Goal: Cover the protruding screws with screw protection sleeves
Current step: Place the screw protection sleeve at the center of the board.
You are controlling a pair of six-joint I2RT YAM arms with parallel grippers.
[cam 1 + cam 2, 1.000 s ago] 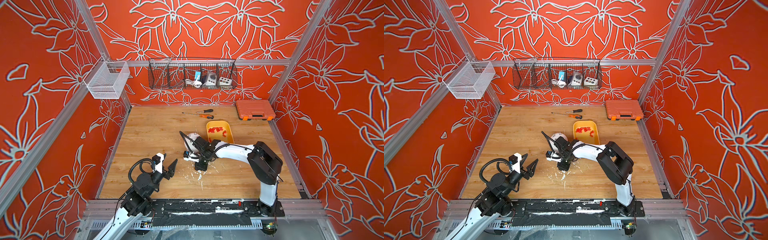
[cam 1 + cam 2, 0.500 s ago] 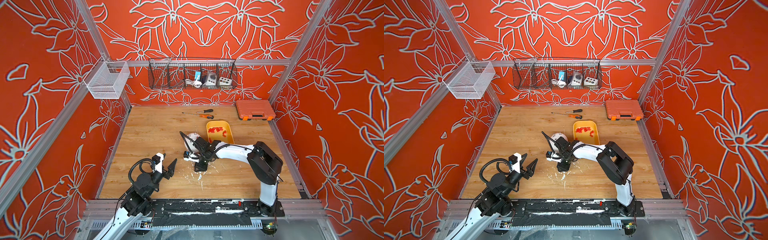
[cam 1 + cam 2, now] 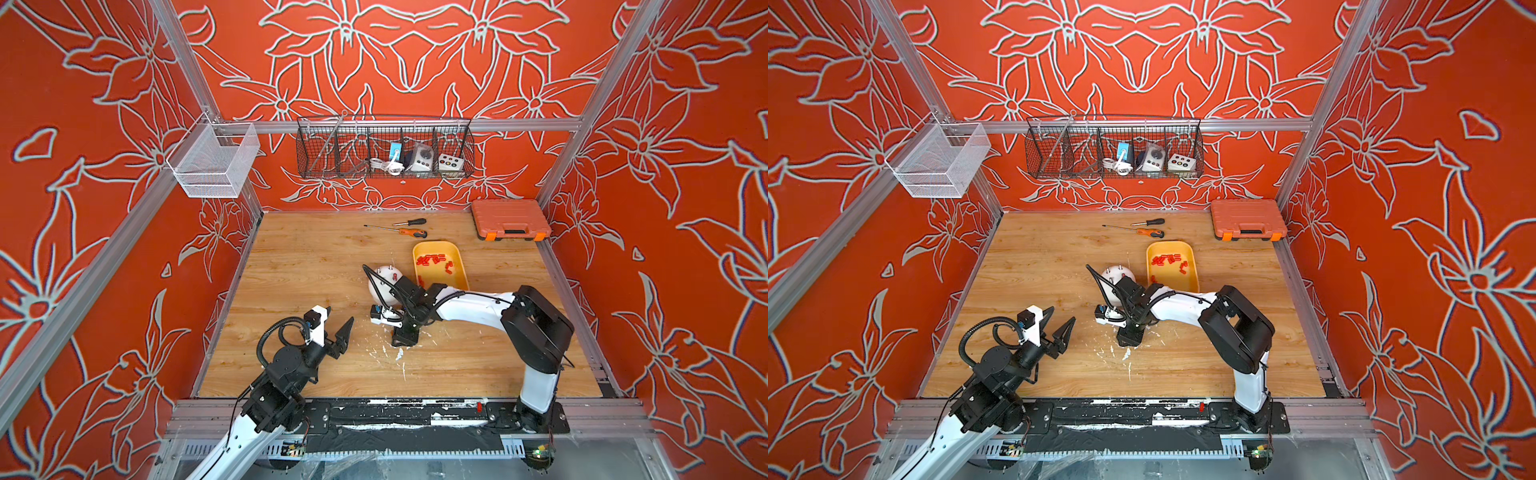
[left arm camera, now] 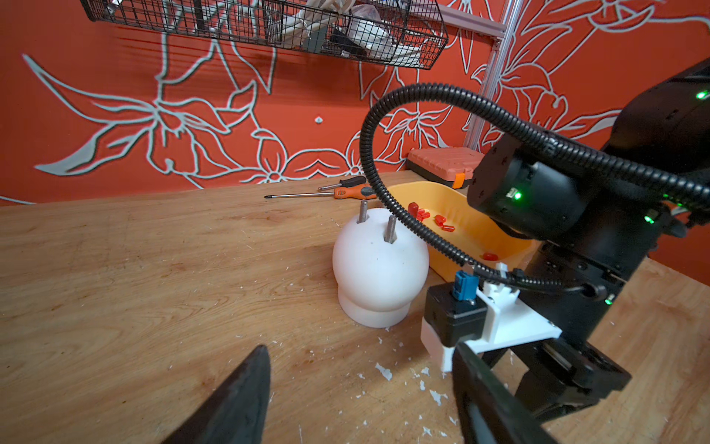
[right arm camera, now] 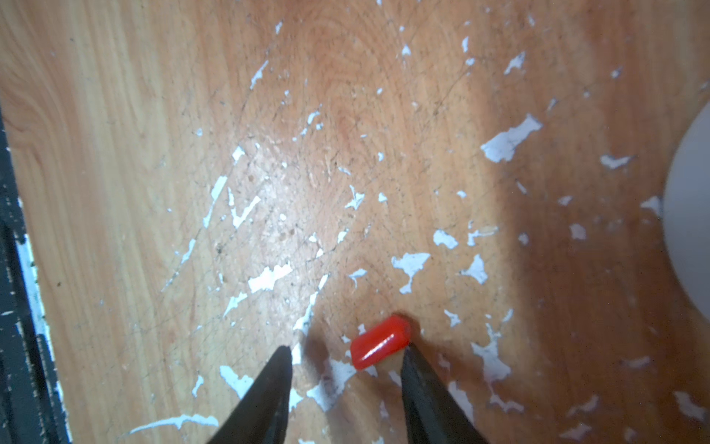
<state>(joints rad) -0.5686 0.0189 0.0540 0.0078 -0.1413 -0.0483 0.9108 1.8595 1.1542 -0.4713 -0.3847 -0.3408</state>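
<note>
In a top view I saw the left gripper (image 3: 340, 316) spread empty, screw protection sleeves (image 3: 434, 261) in the yellow tray (image 3: 456, 277) beside the white dome (image 3: 380, 277). Left wrist: two protruding screws (image 4: 390, 227) stood uncovered. Right wrist: right gripper (image 5: 346, 349) released, one sleeve (image 5: 380, 342) lying on the table (image 5: 153, 192) between its tips.

Robot test cell, laboratory type: booth framed in aluminium profile (image 3: 519, 124), walls (image 3: 83, 104) covered orange with white flower outlines, wooden tabletop (image 3: 311, 266) scuffed and flecked white under the right pincer (image 5: 346, 348). Fitted: left arm (image 3: 286, 365) and right arm (image 3: 473, 309), both bolted to a black rail (image 3: 374, 415) at the table edge behind the pincer. Past the pincer, toward the back wall: two screwdrivers (image 3: 409, 232), orange tool case (image 3: 513, 218), black wire basket (image 3: 324, 162) of electrical parts, white mesh basket (image 3: 212, 166) off to its left.
</note>
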